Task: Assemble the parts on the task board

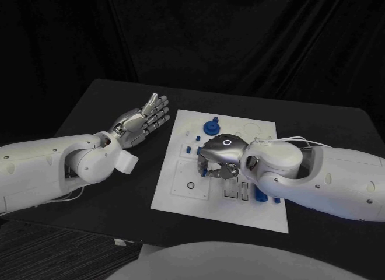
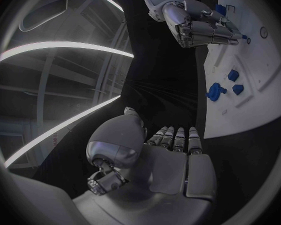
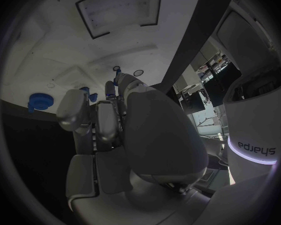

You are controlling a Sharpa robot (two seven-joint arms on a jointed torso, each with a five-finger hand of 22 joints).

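White task board (image 1: pixel 264 219) lies flat in the middle of the black table (image 1: pixel 100 105). Its long way runs from the near side of the table to the far side, and it sits a little turned.

The right hand (image 1: pixel 219 156) is over the middle of the board with its fingers curled down. In the left wrist view, its fingertips (image 2: pixel 231 39) seem to pinch a small blue part (image 2: pixel 243 36) just above the board. I cannot tell for sure that the part is held tight, because the fingers hide most of it. I also cannot tell which way that part points.

A bigger round blue part (image 1: pixel 212 126) stands on the far end of the board. Some small blue parts (image 1: pixel 261 196) sit near the right arm, and the arm covers some of them. More little blue pieces (image 1: pixel 189 150) are on the board beside the right hand, too small to make out well.

The left hand (image 1: pixel 142 121) is off the board, on its left side, above the table. Its fingers are straight and a little apart, pointing mostly to the right. It holds nothing.
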